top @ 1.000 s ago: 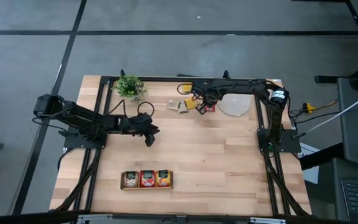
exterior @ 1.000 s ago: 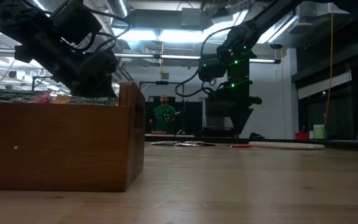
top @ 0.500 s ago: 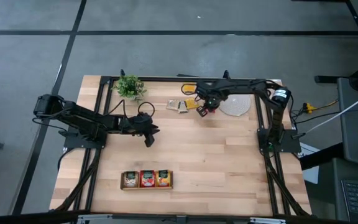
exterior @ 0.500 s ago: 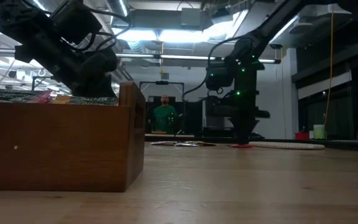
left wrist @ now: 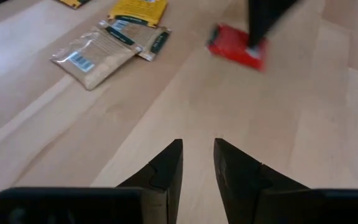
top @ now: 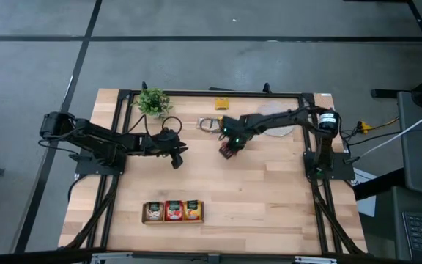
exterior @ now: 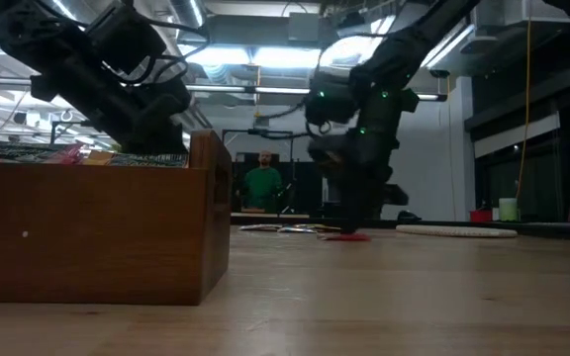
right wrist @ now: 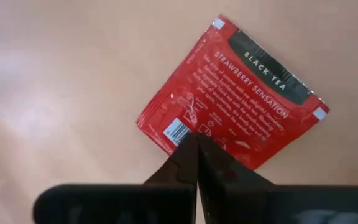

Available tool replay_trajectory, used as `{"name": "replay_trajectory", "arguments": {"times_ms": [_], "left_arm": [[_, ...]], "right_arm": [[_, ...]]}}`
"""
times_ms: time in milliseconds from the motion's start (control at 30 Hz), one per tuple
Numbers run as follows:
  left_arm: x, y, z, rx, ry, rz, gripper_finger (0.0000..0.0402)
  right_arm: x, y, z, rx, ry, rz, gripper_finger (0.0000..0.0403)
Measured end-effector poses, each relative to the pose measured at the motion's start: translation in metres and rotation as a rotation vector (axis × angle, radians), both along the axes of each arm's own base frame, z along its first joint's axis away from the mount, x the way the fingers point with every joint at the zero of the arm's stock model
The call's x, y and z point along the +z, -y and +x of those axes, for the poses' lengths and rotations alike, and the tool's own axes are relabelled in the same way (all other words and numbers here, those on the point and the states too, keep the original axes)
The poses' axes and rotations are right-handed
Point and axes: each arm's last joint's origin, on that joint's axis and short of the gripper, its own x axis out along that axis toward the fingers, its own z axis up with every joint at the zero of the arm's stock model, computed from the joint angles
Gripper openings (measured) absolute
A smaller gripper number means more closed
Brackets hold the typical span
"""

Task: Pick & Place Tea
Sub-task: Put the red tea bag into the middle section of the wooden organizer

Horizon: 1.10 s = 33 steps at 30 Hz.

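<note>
Right end effector (right wrist: 197, 144) on wooden table (right wrist: 55, 74)

From overhead my right claw (top: 227, 152) covers most of the red sachet (right wrist: 232, 93), so only a red sliver shows there. In my left wrist view that sachet is smeared with blur, and the yellow sachet (left wrist: 138, 10) is chopped by the frame edge. Labels in the wooden tray (top: 173, 220) are too tiny to read. The person (exterior: 262, 185) behind the bench is just a fuzzy green shape.
</note>
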Motion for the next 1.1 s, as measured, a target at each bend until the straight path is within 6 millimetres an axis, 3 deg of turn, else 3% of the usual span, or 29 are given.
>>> {"name": "replay_trajectory", "arguments": {"times_ms": [300,533,767,933,1100], "left_arm": [[0.0,-0.005,0.0,0.023,0.003,0.001,0.0088],[0.006,-0.003,0.005,-0.069,0.075,-0.02,0.0088],[0.016,0.001,0.022,-0.211,0.118,-0.013,0.0043],[0.013,0.002,0.042,-0.252,0.074,0.025,0.0005],[0.002,0.002,0.056,-0.288,0.028,0.008,0.0002]], "right_arm": [[0.008,-0.063,0.033,0.186,0.282,-0.019,0.0003],[0.014,-0.079,0.038,0.254,0.347,-0.098,0.0004],[0.04,-0.09,0.043,0.338,0.24,-0.102,0.0007],[0.07,-0.106,0.037,0.443,0.166,-0.168,0.0008],[0.074,-0.119,0.026,0.496,0.092,-0.202,0.0009]]}}
